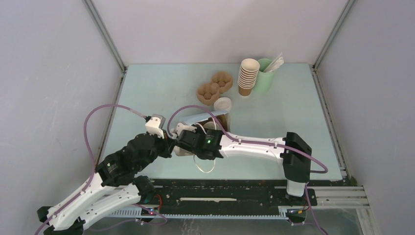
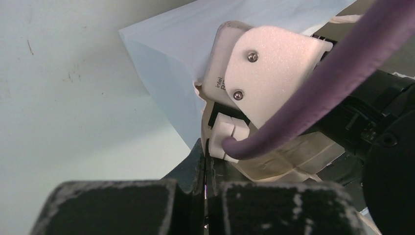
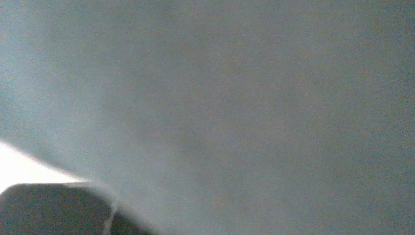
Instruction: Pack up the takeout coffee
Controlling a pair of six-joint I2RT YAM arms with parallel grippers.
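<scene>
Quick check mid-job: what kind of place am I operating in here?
Probably a lab test cell staged as a takeout coffee counter: plain grey walls in a metal frame, a stack of lidless brown paper cups, brown moulded-pulp cup carriers.

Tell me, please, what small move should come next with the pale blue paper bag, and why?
Probably the right gripper should open the pale blue paper bag wider while the left gripper, shut on its edge, holds. The right wrist view shows only blurred blue paper, and the small brown paper cup with round white lid stands inside the bag.
</scene>
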